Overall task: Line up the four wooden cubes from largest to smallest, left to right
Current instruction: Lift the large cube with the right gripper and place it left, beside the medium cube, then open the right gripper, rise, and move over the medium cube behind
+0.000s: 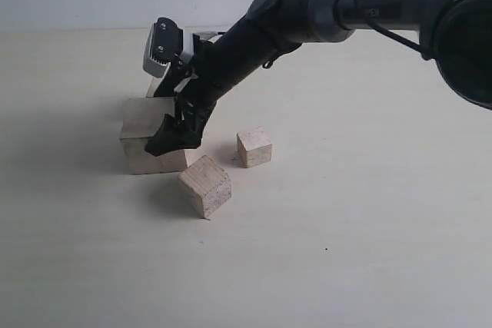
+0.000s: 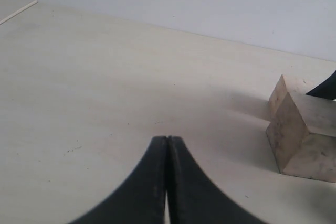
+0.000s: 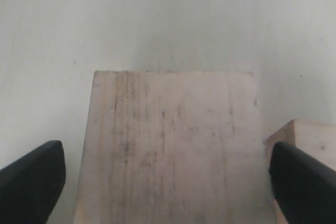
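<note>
The largest wooden cube (image 1: 142,137) sits left of the middle of the table. My right gripper (image 1: 175,136) reaches across and straddles it. In the right wrist view the cube's top (image 3: 173,145) fills the space between the fingers (image 3: 34,179), and the jaws stand open, wider than the cube. A medium cube (image 1: 205,186) lies in front, and the smallest cube (image 1: 254,147) to the right. A further cube (image 1: 153,90) peeks out behind the largest one, mostly hidden by the arm. My left gripper (image 2: 167,140) is shut and empty, hovering over bare table away from the cubes (image 2: 302,140).
The right arm (image 1: 307,13) crosses the scene from the upper right. Pale tabletop (image 1: 346,251) spreads to the right and front. A corner of another cube (image 3: 310,135) shows beside the right finger. A thin pale stick (image 2: 18,12) lies far off.
</note>
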Available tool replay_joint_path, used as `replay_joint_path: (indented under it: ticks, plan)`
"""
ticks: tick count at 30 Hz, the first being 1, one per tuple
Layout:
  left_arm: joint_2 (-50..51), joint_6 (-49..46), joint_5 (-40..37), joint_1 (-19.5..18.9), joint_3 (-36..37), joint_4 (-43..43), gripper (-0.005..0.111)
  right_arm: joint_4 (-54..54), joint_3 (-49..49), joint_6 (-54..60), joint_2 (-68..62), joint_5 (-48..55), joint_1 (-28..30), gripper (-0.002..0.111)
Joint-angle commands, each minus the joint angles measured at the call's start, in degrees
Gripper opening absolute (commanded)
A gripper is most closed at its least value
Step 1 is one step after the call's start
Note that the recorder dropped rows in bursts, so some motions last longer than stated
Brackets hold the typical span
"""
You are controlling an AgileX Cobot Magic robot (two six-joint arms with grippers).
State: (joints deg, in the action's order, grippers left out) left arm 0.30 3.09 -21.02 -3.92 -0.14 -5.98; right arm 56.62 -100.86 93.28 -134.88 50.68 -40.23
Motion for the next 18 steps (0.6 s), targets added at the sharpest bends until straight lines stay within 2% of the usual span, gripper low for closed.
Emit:
replay_joint_path:
  ticks: [1, 8, 16, 18]
  plan:
    - [-0.30, -0.02, 0.40, -0.04, 0.14, 0.21, 0.000, 0.09, -0.05, -0.64, 2.95, 0.50, 0.21, 0.104]
    - [-0.30, -0.02, 0.40, -0.04, 0.14, 0.21, 0.000, 0.09, -0.05, -6.55, 7.72, -2.31, 0.21, 0.104]
    - [-0.30, -0.02, 0.40, -0.04, 0.14, 0.21, 0.000, -0.14, -0.05, -30.64, 10.48, -28.22, 0.21, 0.104]
    - [-0.30, -0.02, 0.40, -0.04, 0.14, 0.21, 0.000, -0.14, -0.16, -36.32, 10.32, -31.68, 0.21, 0.104]
